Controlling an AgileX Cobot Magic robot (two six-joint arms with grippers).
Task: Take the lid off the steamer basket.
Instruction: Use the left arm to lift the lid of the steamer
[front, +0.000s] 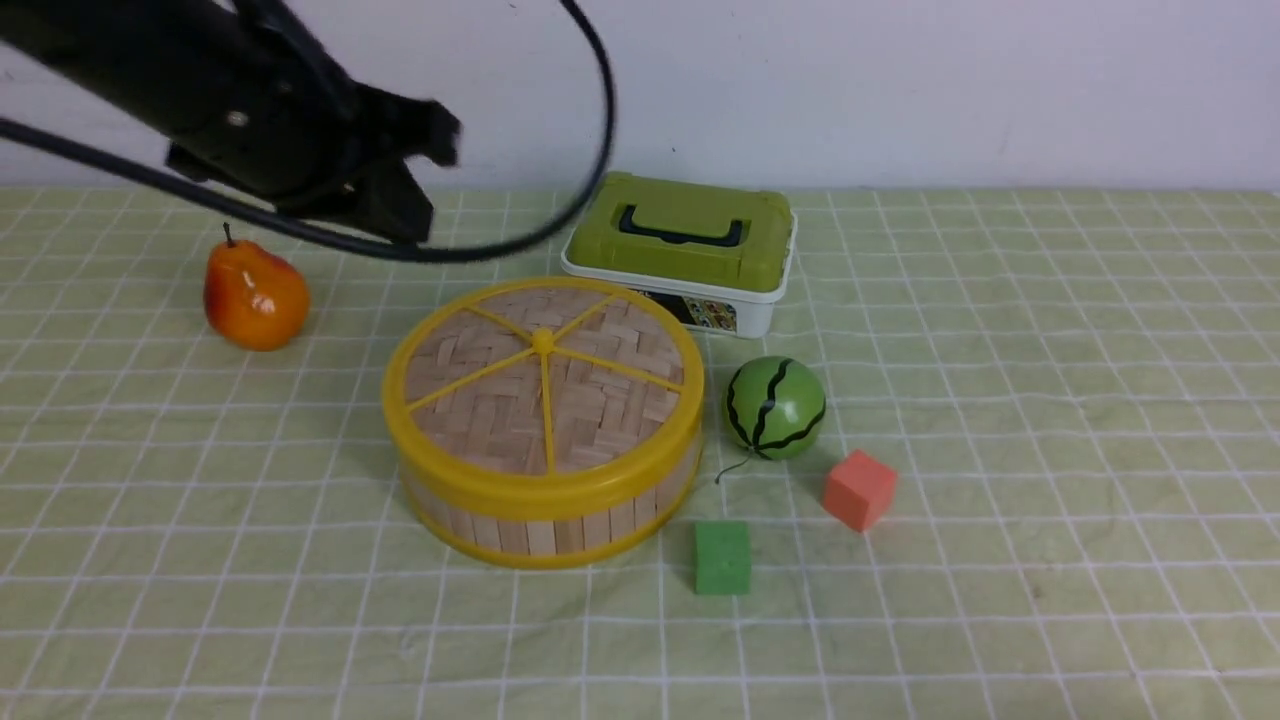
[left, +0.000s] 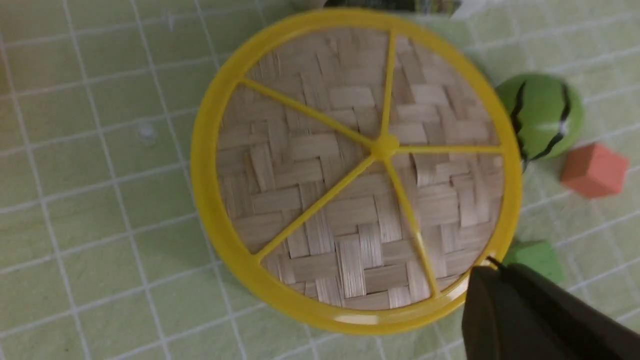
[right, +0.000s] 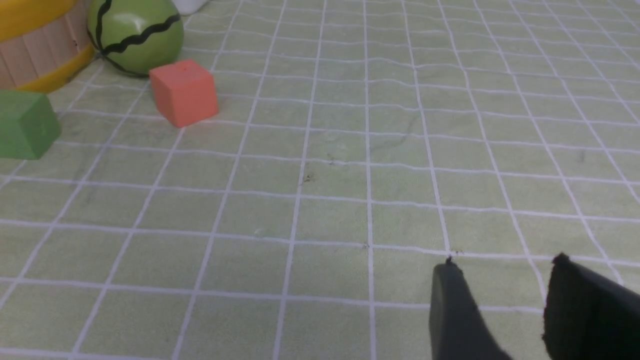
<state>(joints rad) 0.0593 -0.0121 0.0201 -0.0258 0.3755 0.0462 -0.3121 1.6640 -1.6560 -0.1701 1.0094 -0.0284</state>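
Note:
The lid (front: 543, 385), woven bamboo with a yellow rim and spokes, sits closed on the steamer basket (front: 560, 530) at the table's middle. My left gripper (front: 428, 180) hangs blurred in the air above and to the left of the basket, behind it. In the left wrist view the lid (left: 350, 200) fills the picture, and the left gripper (left: 492, 265) shows its fingers pressed together and empty, over the lid's rim. My right gripper (right: 505, 260) is open and empty low over bare cloth. The basket's wall (right: 30, 55) shows far from the right gripper.
A white box with a green top (front: 685, 250) stands just behind the basket. A pear (front: 255, 295) lies at the left. A toy watermelon (front: 775, 408), a red cube (front: 858, 488) and a green cube (front: 722, 557) lie to the basket's right and front. A checked cloth (front: 1050, 400) covers the table.

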